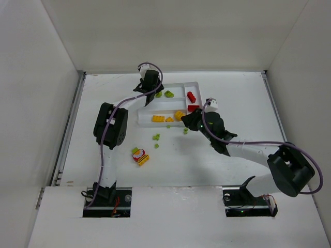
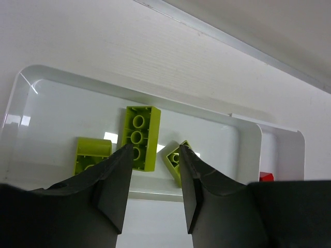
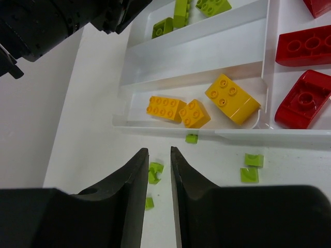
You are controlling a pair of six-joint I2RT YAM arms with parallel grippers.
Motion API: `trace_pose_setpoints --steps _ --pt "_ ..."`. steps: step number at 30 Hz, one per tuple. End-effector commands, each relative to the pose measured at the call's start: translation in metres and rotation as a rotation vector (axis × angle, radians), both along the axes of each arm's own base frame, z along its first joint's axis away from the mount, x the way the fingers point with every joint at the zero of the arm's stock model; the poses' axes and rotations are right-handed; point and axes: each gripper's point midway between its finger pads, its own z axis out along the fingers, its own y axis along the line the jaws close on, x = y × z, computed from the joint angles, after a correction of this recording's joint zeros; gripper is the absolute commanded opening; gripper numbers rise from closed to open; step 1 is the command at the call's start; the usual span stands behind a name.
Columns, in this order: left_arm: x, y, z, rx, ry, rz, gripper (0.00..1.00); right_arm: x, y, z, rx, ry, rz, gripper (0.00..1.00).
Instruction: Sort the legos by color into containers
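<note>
I am holding my left gripper (image 2: 154,150) over the far slot of the white tray (image 2: 248,134), jaws parted and gripping nothing; three green bricks (image 2: 138,137) are lying in that slot beneath it. I am hovering my right gripper (image 3: 159,151) above the table just in front of the tray's near wall, jaws released to a narrow slit and holding nothing. Three yellow bricks (image 3: 231,99) are lying in the near slot and red bricks (image 3: 302,99) are sitting in the crosswise slot. Small green pieces (image 3: 253,159) are lying loose on the table beside the tray. A mixed-colour clump (image 1: 139,155) is sitting well apart, nearer my left base.
</note>
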Motion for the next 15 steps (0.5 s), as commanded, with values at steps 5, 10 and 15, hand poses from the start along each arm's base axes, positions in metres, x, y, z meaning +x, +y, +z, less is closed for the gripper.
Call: trace_pose_setpoints --steps 5,10,15 --pt "-0.018 0.009 0.051 0.004 -0.08 0.0 0.38 0.004 0.014 0.005 -0.024 -0.043 0.035 0.27" --pt "-0.081 0.038 0.062 -0.018 -0.095 0.015 0.35 -0.014 0.055 -0.001 -0.086 -0.043 0.196 0.25" --pt "-0.165 0.081 0.039 -0.012 -0.055 0.077 0.32 -0.048 0.107 -0.012 -0.158 -0.037 0.408 0.35"
